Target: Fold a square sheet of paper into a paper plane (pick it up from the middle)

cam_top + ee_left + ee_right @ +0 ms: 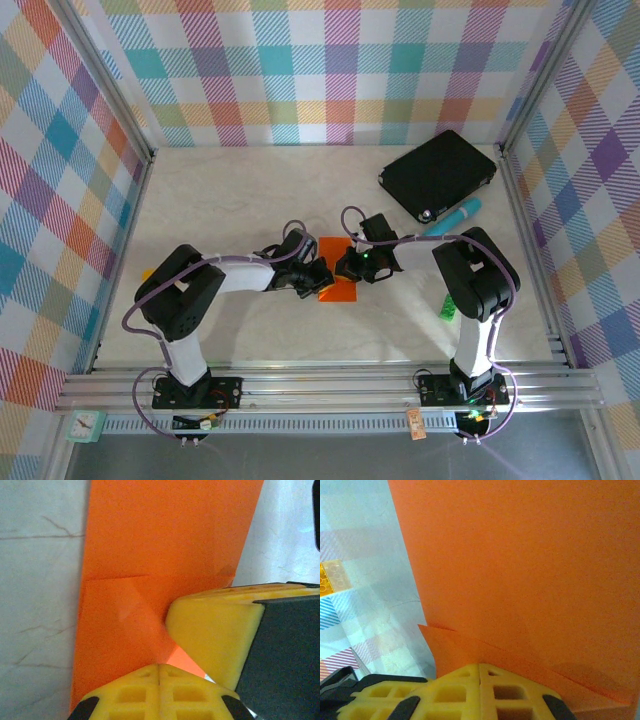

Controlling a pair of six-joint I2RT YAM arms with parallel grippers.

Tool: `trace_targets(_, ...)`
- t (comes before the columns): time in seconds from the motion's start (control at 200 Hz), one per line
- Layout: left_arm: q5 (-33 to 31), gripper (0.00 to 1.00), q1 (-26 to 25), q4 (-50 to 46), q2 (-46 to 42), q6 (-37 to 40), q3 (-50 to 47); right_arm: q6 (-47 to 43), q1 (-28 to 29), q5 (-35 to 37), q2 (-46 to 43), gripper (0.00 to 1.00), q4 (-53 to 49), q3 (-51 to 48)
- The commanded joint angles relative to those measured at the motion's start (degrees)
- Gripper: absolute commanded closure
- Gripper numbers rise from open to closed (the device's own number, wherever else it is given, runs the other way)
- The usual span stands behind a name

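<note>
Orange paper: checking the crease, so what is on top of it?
Its own folded flap, plus the left tool and right tool pressing down; paper beneath them is hidden.

Both white-and-black jointed arms (182,300) trail looping purple cables (236,261); the left gripper (160,682) and right gripper (480,680) carry yellow, grid-hollowed plastic fingers (125,696).

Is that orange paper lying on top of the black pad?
No: the orange paper lies on the pale table, well apart from the black pad at the far right.
</note>
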Motion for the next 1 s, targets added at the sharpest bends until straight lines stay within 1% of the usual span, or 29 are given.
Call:
trace_targets(0.0, 2.5, 1.00, -0.7, 2.4, 1.9, -0.9, 0.9, 0.7, 0.3, 6.3, 4.9, 0.99, -7.6, -2.4)
trace_targets(0.125, 2.2, 1.00, -0.7, 1.8, 2.4, -0.3, 1.0, 0.8, 0.3, 6.4, 5.2, 1.00, -7.7, -2.6)
trace_targets(0.34, 0.2, 1.00, -0.7, -2.4, 1.5, 0.8, -0.9, 0.9, 0.3, 7.6, 5.8, 1.00, -8.8, -3.1)
trace_targets(0.64, 0.8, 1.00, -0.7, -4.4, -2.7, 1.0, -8.0, 0.6, -0.8, 9.8, 8.0, 1.00, -12.6, -2.5)
trace_targets(0.745, -1.5, 1.00, -0.6, -7.0, -5.1, 1.0, -10.6, 0.4, -1.0, 10.5, 8.3, 1.00, -13.2, -2.6)
trace_targets(0.84, -3.4, 1.00, -0.6, -6.8, -7.6, -0.3, -14.2, 0.4, -1.2, 10.6, 8.5, 1.00, -13.2, -2.7)
trace_targets(0.995, -4.1, 1.00, -0.2, -7.0, -10.2, -1.1, -17.6, -0.5, -1.3, 10.1, 8.7, 1.00, -13.2, -2.6)
